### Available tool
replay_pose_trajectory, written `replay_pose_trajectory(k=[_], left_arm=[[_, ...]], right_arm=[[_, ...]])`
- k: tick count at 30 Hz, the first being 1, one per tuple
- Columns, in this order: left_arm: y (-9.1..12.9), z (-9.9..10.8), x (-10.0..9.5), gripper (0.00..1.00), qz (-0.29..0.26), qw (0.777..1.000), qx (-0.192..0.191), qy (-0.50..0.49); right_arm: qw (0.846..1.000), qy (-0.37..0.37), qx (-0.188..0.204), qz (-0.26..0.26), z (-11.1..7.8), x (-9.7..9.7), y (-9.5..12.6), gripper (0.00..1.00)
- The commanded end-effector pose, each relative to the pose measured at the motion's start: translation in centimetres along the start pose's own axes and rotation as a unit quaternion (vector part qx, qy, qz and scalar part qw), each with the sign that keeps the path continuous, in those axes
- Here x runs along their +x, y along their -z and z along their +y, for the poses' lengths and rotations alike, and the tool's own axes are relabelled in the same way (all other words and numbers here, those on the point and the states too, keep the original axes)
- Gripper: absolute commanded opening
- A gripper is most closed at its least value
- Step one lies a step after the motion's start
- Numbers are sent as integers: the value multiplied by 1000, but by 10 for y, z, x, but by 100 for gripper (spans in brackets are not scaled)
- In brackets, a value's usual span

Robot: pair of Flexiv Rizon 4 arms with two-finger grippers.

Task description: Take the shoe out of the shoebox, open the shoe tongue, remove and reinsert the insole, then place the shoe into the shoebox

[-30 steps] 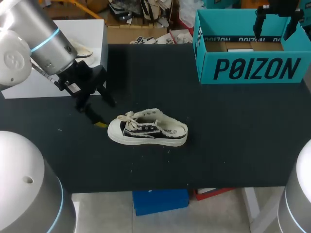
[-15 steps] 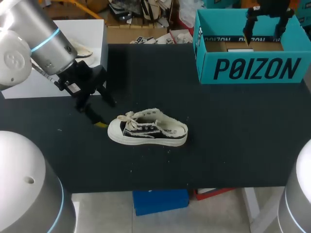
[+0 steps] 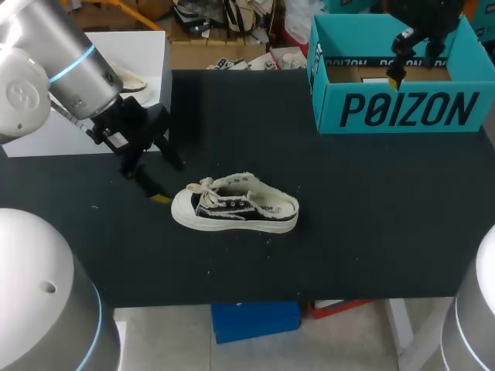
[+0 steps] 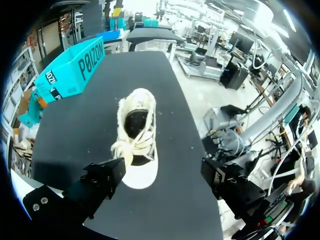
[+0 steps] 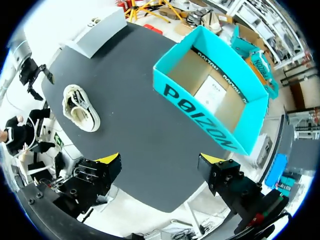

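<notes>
Shoe (image 3: 234,207) upright on table (image 3: 356,232), toe just ahead of left gripper (image 4: 160,172), fingers spread apart. Right gripper (image 5: 160,165) above shoebox (image 3: 398,110), fingers likewise apart, gripping nothing.

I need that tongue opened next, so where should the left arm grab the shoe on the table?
Probably across the two sides of the shoe at mid-length, coming down from above. It stands upright on its sole, toe towards the left gripper, whose open fingers stand wider than the shoe.

Black-&-white low shoe (image 3: 234,205) upright on sole, toe twd left; open teal shoebox (image 3: 398,108) well apart, back right
</notes>
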State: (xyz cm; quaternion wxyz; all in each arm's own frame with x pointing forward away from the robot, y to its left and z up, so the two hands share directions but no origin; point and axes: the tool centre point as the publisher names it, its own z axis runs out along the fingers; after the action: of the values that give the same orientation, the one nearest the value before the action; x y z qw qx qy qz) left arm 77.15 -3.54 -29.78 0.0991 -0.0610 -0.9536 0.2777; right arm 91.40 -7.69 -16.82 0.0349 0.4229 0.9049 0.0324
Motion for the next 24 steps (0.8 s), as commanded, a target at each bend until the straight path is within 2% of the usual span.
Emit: replay_pose_trajectory(k=[1, 2, 3, 17, 18, 19, 20, 23, 24], left_arm=[[-2, 1, 0, 100, -1, 1000, 0, -1], [-2, 1, 0, 100, -1, 1000, 0, -1], [-2, 1, 0, 100, -1, 1000, 0, -1], [-2, 1, 0, 100, -1, 1000, 0, -1], [-2, 1, 0, 100, -1, 1000, 0, -1], [-2, 1, 0, 100, -1, 1000, 0, -1], [-2, 1, 0, 100, -1, 1000, 0, -1], [-2, 1, 0, 100, -1, 1000, 0, -1], [-2, 1, 0, 100, -1, 1000, 0, -1]], right_arm=[[903, 406, -140, 31, 2, 22, -13, 100], [869, 462, -172, 40, -1, 34, -13, 100], [849, 492, -189, 44, -3, 43, -13, 100], [849, 492, -189, 44, -3, 43, -13, 100], [831, 513, -208, 53, 0, 49, -16, 100], [821, 519, -227, 70, 1, 54, -19, 100], [810, 535, -229, 74, 1, 59, -21, 100], [799, 543, -243, 88, 0, 69, -23, 100], [790, 551, -249, 99, -2, 78, -26, 100]])
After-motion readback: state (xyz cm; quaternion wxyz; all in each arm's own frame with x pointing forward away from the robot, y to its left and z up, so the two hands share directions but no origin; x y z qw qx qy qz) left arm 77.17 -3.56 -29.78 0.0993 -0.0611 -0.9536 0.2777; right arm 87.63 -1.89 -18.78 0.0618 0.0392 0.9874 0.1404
